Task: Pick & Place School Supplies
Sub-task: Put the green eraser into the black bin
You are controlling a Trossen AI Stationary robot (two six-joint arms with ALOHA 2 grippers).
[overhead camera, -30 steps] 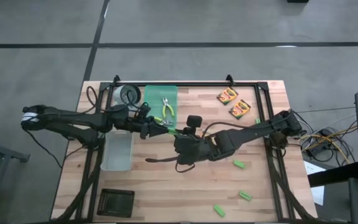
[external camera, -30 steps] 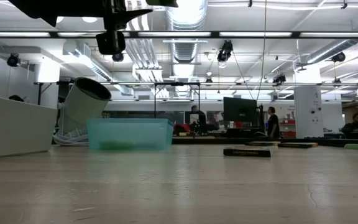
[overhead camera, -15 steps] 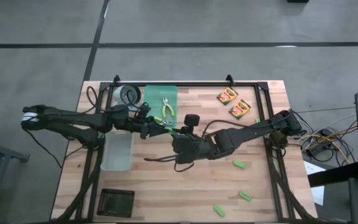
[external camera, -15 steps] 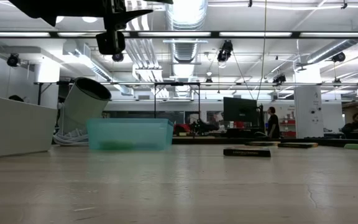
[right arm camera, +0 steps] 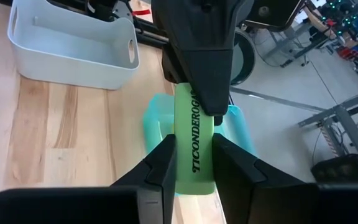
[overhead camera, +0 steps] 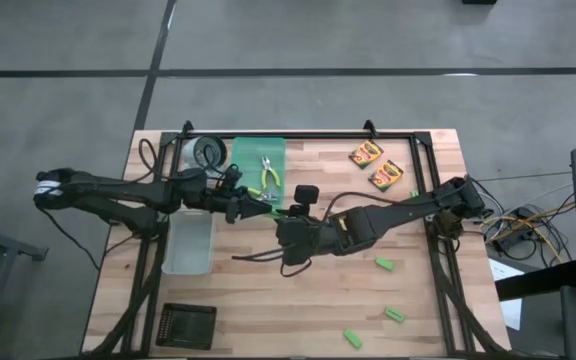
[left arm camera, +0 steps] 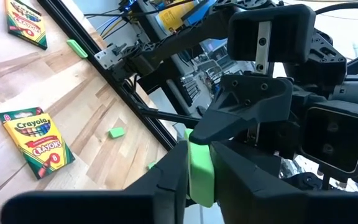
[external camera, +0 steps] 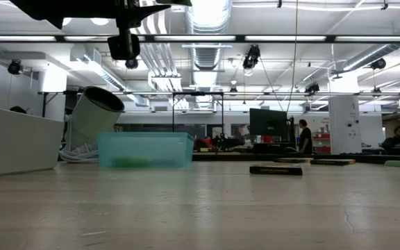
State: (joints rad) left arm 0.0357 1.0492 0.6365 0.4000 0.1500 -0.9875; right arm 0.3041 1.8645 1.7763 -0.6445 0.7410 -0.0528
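I have both end effectors meeting above the middle of the surface (overhead camera: 268,300), just in front of the teal tray (overhead camera: 258,160). My left end effector (left arm camera: 199,169) has its two dark fingers (left arm camera: 166,177) pressed against the sides of a bright green block (left arm camera: 200,167), so it is nearly closed on that block from one end. My right end effector (right arm camera: 191,163) grips the same block from the other end; in its wrist view the block reads as a green eraser with TICONDEROGA printed along it, pinched between the two fingers (right arm camera: 160,165), with the left arm's fingers clamped on the far end. So the block is held by both at once, up off the surface, where the arms meet in the high view (overhead camera: 280,211). Farther out, the pliers (overhead camera: 268,174) lie in the teal tray, and the clear bin (overhead camera: 189,243) sits near the left arm, toward the surface's left side. Two crayon boxes (overhead camera: 377,165) lie side by side near the far right corner; the left wrist view shows both crayon boxes (left arm camera: 35,141) flat on the wood. Three more green blocks (overhead camera: 385,264) lie scattered on the right near side, well apart from the end effectors.
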